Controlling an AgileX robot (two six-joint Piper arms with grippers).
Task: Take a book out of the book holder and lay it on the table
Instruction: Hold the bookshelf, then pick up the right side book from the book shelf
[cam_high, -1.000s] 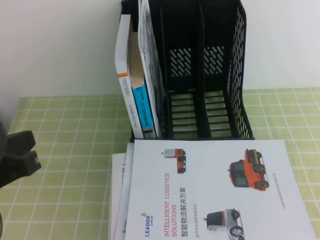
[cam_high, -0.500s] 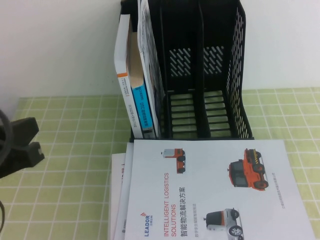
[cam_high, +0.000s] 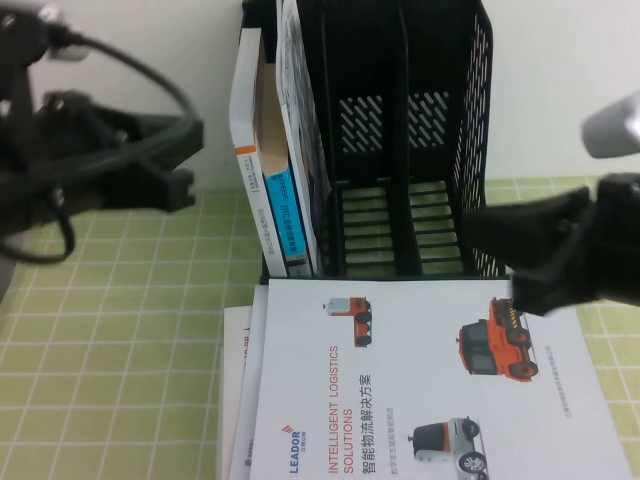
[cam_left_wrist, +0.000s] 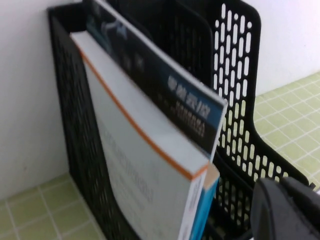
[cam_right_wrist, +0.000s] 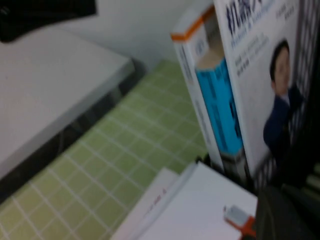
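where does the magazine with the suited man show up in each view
High view: the book stands edge-on in the book holder, right of the blue-spined book; left gripper beside it, right gripper low right.
Left wrist view: its dark back cover.
Right wrist view: its front cover.
Shared landmark: orange-striped white book.

Left claw (cam_high: 165, 160): matte black, blocky housing, two flat angular fingers. A thick black cable loops above it in a smooth arc, and a pale silver-grey fitting sits at the upper corner.

Right claw (cam_high: 520, 255): same black plastic, chunky wedge-shaped fingers with hard edges. Grey metallic cylindrical link above it (blurred). Wrist views show rounded black finger (cam_left_wrist: 287, 210) bulk only.
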